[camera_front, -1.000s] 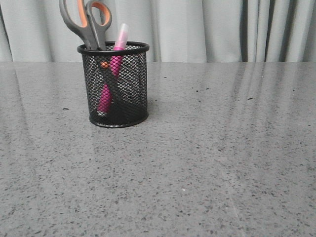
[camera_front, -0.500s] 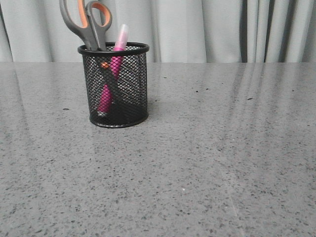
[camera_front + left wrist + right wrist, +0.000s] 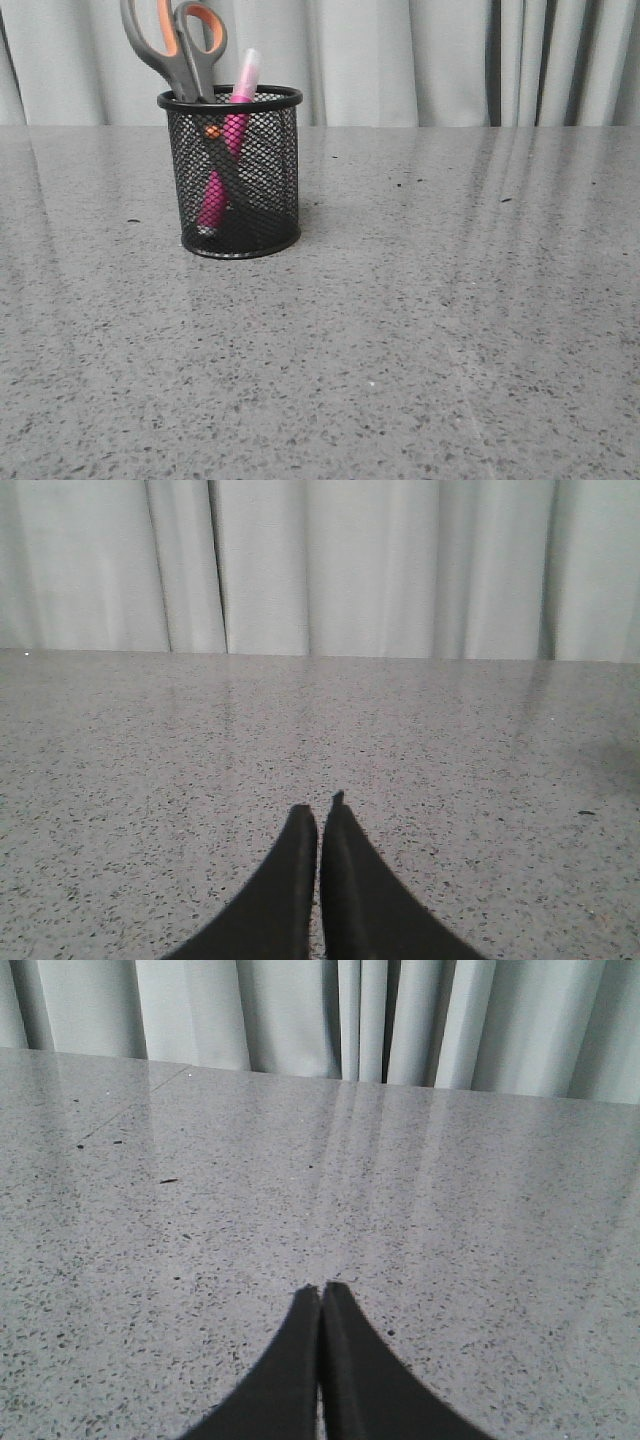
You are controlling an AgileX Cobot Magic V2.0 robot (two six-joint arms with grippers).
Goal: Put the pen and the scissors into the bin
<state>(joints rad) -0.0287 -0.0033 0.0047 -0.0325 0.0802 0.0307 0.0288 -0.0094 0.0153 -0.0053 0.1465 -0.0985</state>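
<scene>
You find the stiff, light pen (image 3: 224, 150) and scissors (image 3: 178, 45) already in the bin (image 3: 232, 170), both end effectors (image 3: 319, 820) (image 3: 321, 1295) pressed together, empty.

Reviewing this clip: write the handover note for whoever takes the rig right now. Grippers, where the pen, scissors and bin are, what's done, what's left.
Left gripper: jaws shut, empty, over bare table.
Right gripper: jaws shut, empty, also over bare table.
Bin: upright on the table, left of centre in the front view.
Scissors: in the bin, blades down, handles sticking out above the rim.
Pen: in the bin, leaning, cap end above the rim.
Done: both items are in the bin.
Left: nothing visible to place; neither arm shows in the front view.
</scene>
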